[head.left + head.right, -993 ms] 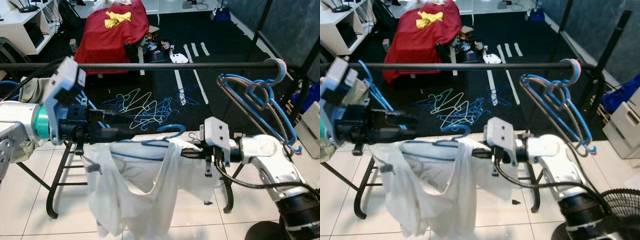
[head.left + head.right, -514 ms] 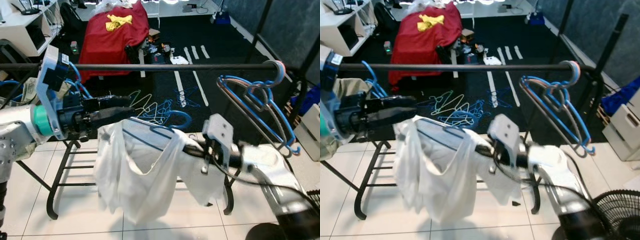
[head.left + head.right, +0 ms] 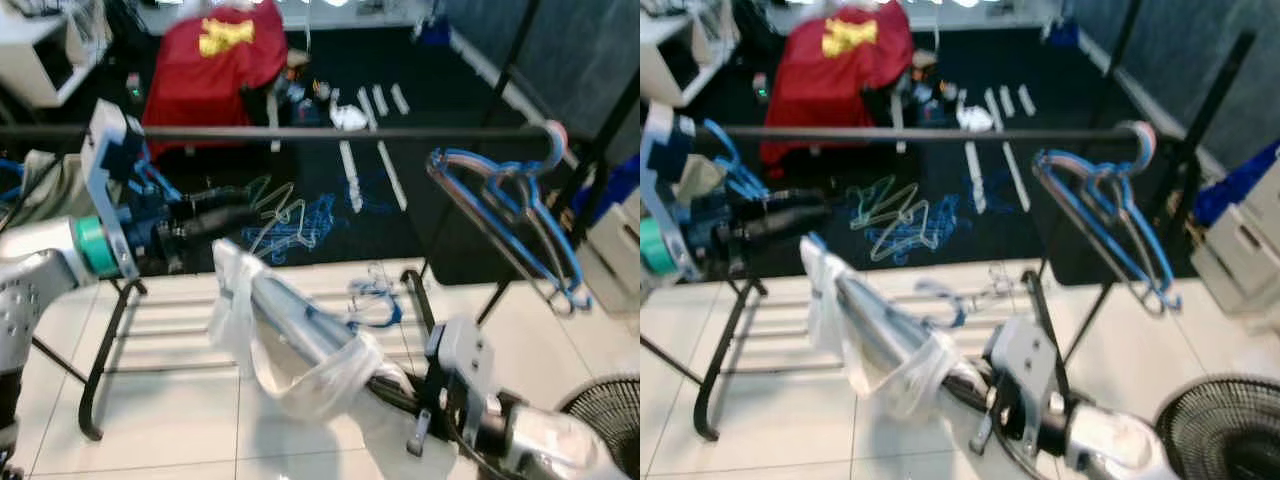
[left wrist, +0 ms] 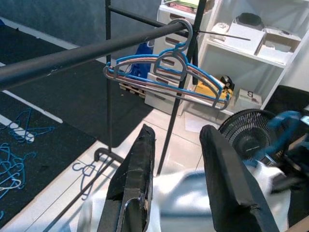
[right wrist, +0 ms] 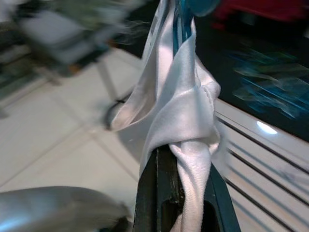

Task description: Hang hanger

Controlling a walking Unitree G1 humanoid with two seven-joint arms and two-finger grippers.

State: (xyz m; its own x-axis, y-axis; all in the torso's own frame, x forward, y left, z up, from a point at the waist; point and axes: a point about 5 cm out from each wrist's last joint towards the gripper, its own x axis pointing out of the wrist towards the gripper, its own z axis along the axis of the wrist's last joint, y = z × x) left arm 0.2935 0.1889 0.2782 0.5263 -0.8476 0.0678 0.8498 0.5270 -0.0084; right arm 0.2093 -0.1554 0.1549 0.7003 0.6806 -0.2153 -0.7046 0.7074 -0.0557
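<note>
A white shirt (image 3: 300, 335) on a blue hanger (image 3: 372, 303) stretches on a slant from below my left gripper down to my right gripper. The right gripper (image 5: 179, 166) is lower than the left one, and shut on bunched shirt cloth and the hanger's blue wire. My left gripper (image 4: 178, 130) is open, just above the shirt's upper end, with nothing between its fingers. It sits below the black rail (image 3: 330, 132). Several blue and grey hangers (image 3: 510, 210) hang at the rail's right end.
The rack's black legs and lower bars (image 3: 110, 350) stand on the white tiles. Loose wire hangers (image 3: 290, 215) litter the black carpet behind. A red cloth (image 3: 215, 50) drapes something farther back. A fan (image 3: 1230, 430) stands at the lower right, with white boxes (image 3: 1240, 265) beside it.
My right gripper has moved slightly down and toward me, pulling the shirt and hanger down into a slanted line. The left gripper has stayed up near the rail. The view is now blurred.
</note>
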